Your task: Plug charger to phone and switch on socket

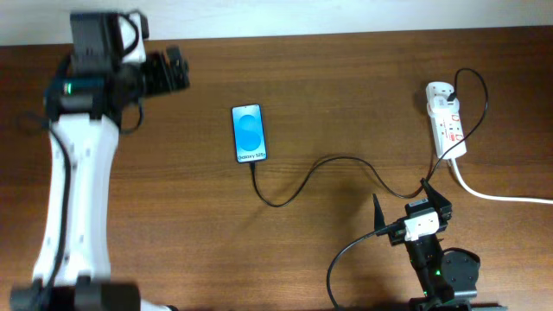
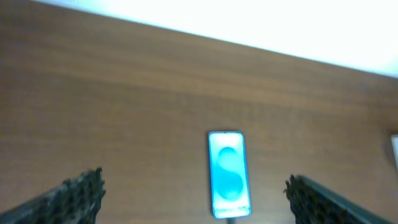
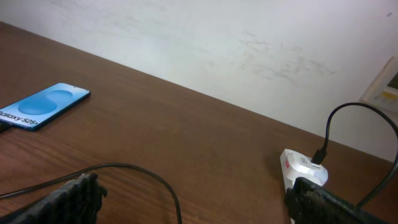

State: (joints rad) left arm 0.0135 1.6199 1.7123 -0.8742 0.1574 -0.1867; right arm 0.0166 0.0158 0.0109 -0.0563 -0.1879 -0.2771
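With 12 o'clock at the far edge of the tabletop (image 1: 328,95) in the overhead view, your right fingers (image 1: 408,206) are nearest to you, at about 5 o'clock. They are spread wide, grip nothing and point toward 12.

The charger's cable lies on the wood just beside their tips. Thin and black, it runs off toward 9 o'clock, rises in a hump, dips into a loop and ends at the near short edge of the phone (image 1: 249,133). The tip touches that edge, but you cannot tell whether it is fully seated.

The phone lies flat, a little left of the middle of the tabletop. Its screen faces up and glows blue, with the line of dark text at the near end.

At 1 o'clock from the right fingers, the socket (image 1: 446,121) lies flat, with its long axis running roughly 12 to 6. The cable's other end climbs past its 3 o'clock side, arcs over and meets a black plug at its far end. Red markings show on the socket, but the switch position is too small to read. Its thick white cord (image 1: 505,197) leaves the near end toward 3 o'clock.

Farthest off, at 10 o'clock, your left fingers (image 1: 180,71) are wide open and empty. They aim roughly toward 3 o'clock and are well apart from the phone.
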